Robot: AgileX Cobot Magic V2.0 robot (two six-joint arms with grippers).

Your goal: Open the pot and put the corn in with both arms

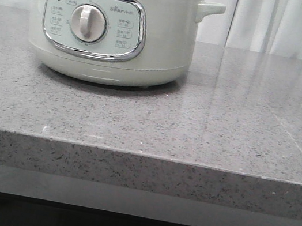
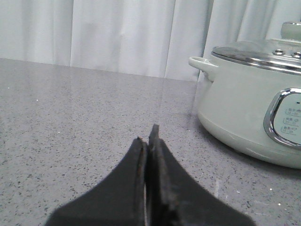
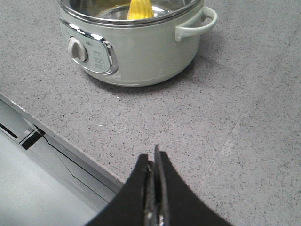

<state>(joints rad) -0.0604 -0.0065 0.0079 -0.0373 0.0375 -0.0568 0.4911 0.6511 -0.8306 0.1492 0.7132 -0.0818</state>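
Near edge: the grey speckled stone worktop [image 1: 194,132] ends in a straight front lip. In the right wrist view the drop past it lies just beside the right tool [image 3: 154,155], so a low sweep toward the near side may clip the lip.
Right tool: black fingers pressed together, holding nothing, above bare stone to the near right of the pot.
Left tool [image 2: 149,134]: also closed and empty, low over the stone to the left of the pot. Neither tool shows in the front view.
Open room: bare stone lies to the right of the pot and in front of it, and more to its left, which is ample for both arms.
Pot: the large round pale grey-green electric cooker [image 1: 102,57] sits far left, dial facing near.
Corn: the small bright yellow cob [image 3: 139,9] is inside the pot.
Lid: a domed clear glass lid [image 2: 254,49] appears to sit on the steel rim.
Risk: an arm swinging close may catch the pot's side handle [image 1: 211,9] and shove the pot or shift the lid.
Far limit: a white curtain [image 1: 283,25] hangs behind.
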